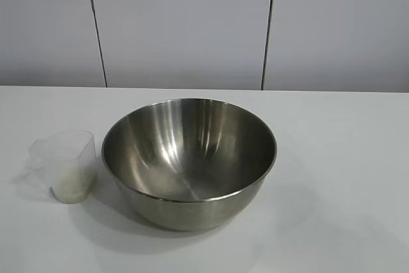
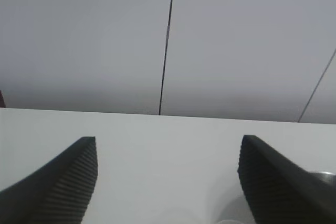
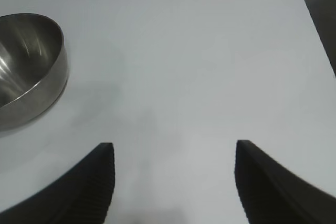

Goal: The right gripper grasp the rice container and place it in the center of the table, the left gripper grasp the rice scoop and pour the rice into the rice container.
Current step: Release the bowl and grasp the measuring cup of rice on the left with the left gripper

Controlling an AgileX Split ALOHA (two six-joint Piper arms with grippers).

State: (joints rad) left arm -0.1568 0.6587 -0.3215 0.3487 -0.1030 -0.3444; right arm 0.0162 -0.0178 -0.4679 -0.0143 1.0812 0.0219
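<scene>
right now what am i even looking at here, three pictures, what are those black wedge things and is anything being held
These are three cameras on a two-armed robot. The exterior view faces a white table carrying a large steel bowl, empty inside, and a small clear plastic scoop of rice beside it. The other two cameras sit on the arms' wrists. The black wedges are claw fingers: the left claw and the right claw, both open above the table. Nothing is held.

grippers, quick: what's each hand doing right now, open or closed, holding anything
Left hand: open, holding nothing, fingers spread above the table.
Right hand: open, holding nothing, off to the side of the rice container.
</scene>
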